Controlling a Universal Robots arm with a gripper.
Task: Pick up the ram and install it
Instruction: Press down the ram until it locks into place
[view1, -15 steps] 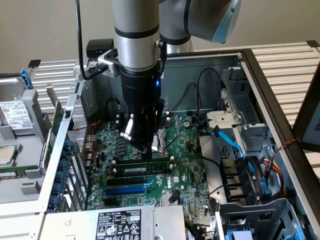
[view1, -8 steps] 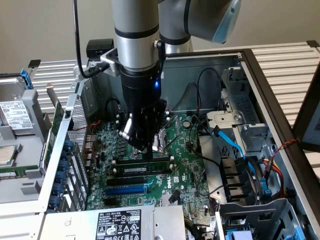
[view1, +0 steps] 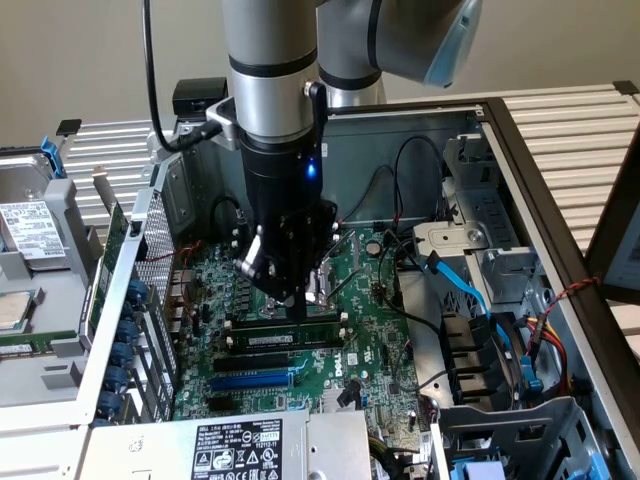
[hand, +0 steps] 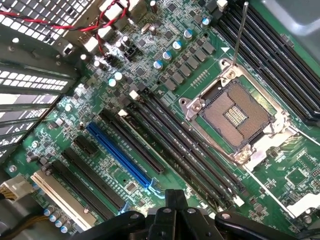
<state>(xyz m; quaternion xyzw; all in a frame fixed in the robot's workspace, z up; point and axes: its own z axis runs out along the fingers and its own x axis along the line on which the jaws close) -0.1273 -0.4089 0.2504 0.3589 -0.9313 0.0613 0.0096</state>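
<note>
Currently | gripper directly above ram, fingertips just over its upper edge | ram seated lengthwise in memory slot on motherboard, beside CPU socket | long axis parallel to blue expansion slot | finger opening: cannot tell

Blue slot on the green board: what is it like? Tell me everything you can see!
The long blue plastic-looking slot is a narrow, straight bar with a thin groove along its middle. It lies flat, fixed to the green circuit board, and nothing is plugged into it. Long black slots run parallel on both sides of it, close but not touching. The robot's black gripper hangs apart from it and does not touch it.
</note>
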